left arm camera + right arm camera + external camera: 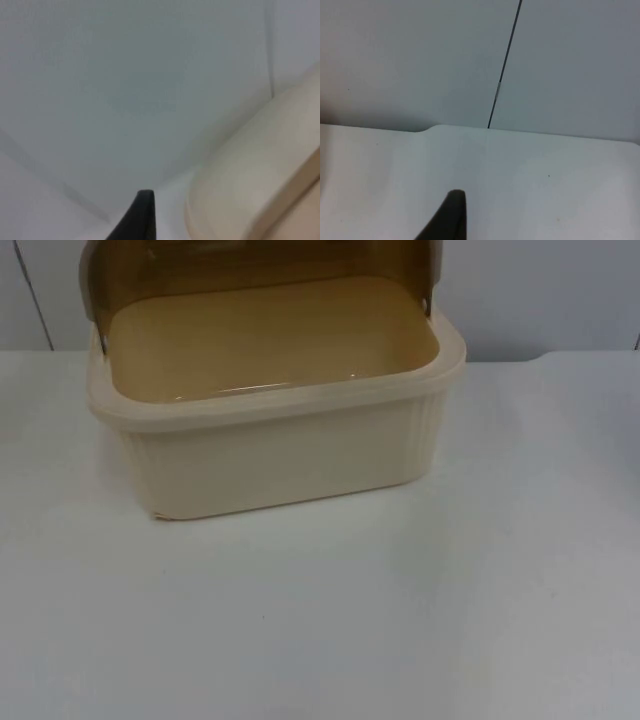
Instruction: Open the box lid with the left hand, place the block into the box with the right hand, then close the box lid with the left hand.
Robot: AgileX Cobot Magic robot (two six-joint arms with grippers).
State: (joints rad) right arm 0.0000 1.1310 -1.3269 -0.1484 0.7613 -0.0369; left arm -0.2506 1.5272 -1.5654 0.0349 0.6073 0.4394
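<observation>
One cream ribbed plastic box sits near the back of the white table, its amber translucent lid raised. Left gripper hangs beside the box, right gripper over bare table; their grasp is unclear. Probably lower the block centrally, clear of the rim

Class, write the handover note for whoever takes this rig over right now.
Left gripper: beside the box's outer wall, holding nothing visible.
Right gripper: over bare table near the partition wall, holding nothing visible.
Box: cream, at the table's far side, brown lid swung up and back; inside looks empty.
Done: lid open.
Left: find the block, place it in with the right, close the lid with the left.
</observation>
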